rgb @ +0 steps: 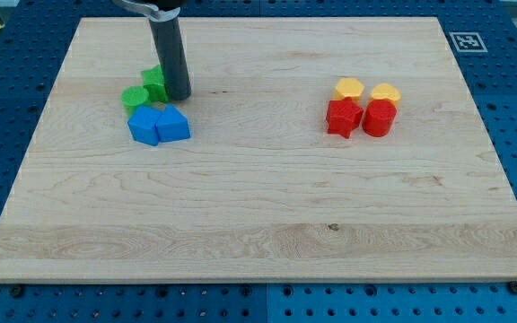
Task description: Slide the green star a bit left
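The green star (pixel 154 82) sits at the board's upper left. My tip (pixel 179 95) stands right against its right side, touching it. A second green block (pixel 135 97), rounded, lies just left and below the star, touching it. Two blue blocks lie below them: one (pixel 144 126) on the left and one (pixel 173 123) on the right, side by side.
At the view's right a cluster: a yellow block (pixel 349 88), a yellow block (pixel 385 92), a red star (pixel 343 117) and a red rounded block (pixel 379 117). The wooden board (pixel 258 224) rests on a blue perforated table. A marker tag (pixel 465 41) sits at the top right corner.
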